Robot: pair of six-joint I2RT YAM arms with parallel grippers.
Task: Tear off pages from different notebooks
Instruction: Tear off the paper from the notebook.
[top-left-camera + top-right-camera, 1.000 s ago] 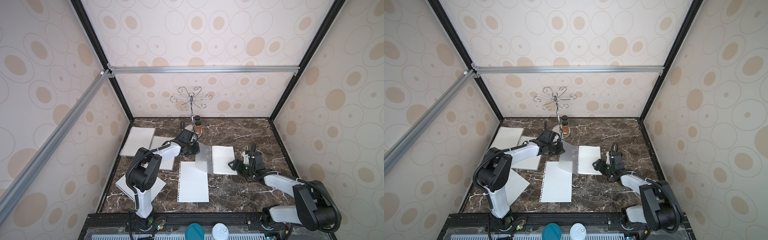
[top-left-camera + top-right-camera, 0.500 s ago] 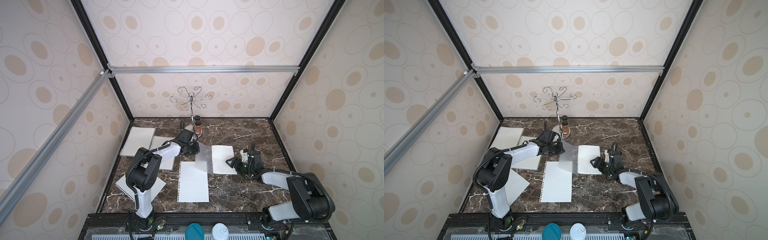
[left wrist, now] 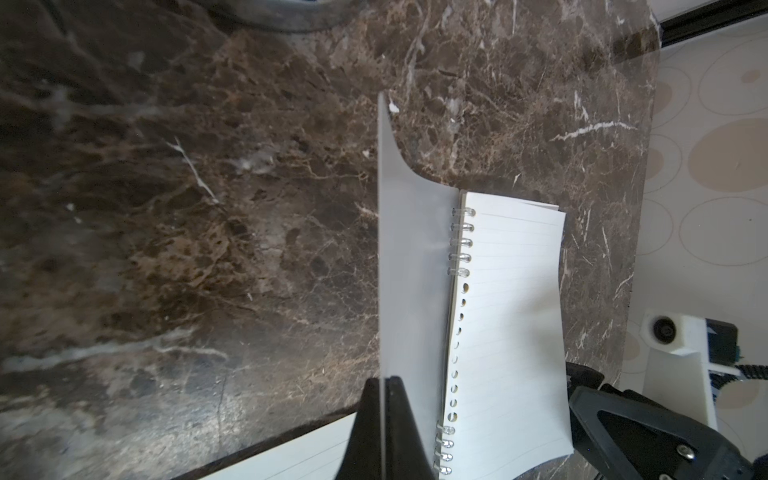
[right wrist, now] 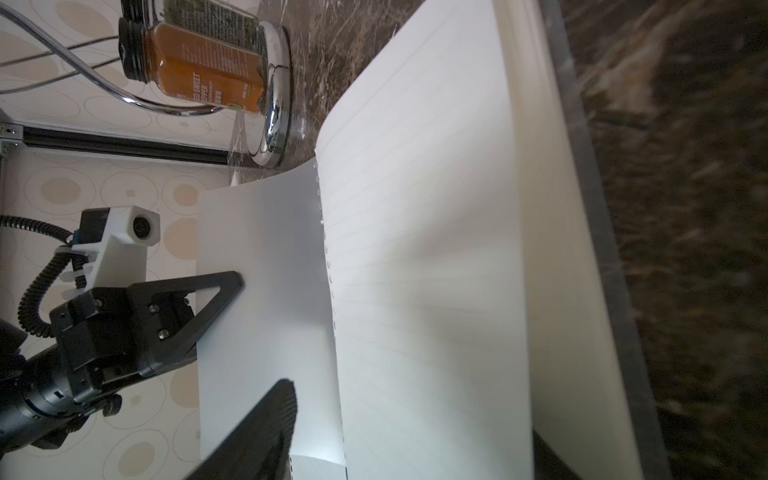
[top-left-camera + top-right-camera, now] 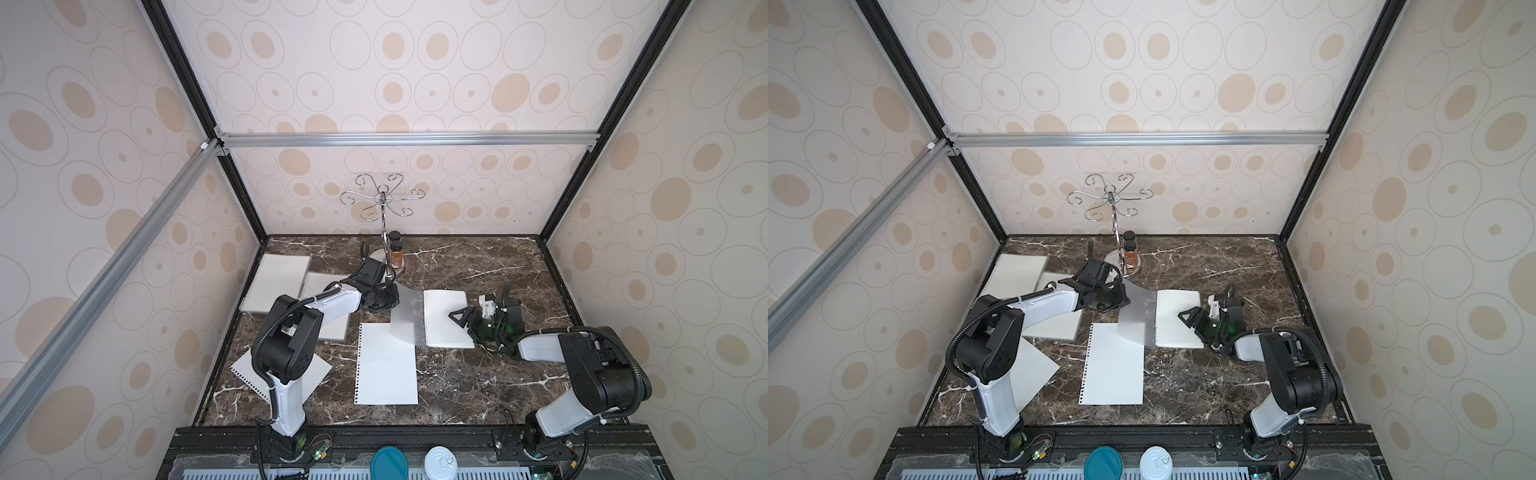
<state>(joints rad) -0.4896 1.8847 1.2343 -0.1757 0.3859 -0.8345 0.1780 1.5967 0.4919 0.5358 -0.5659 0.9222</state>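
Left gripper (image 3: pixel 383 399) clamped on grey cover (image 3: pixel 409 270), holding notebook (image 3: pixel 459 241) open; right gripper (image 5: pixel 460 323), jaws apart, poised at top page (image 3: pixel 511 316).

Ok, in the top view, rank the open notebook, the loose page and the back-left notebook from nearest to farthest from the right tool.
1. The open notebook, directly beneath the right tool.
2. The loose page, centre front of the table.
3. The back-left notebook, against the left wall.

2 high views facing down, 2 close wrist views
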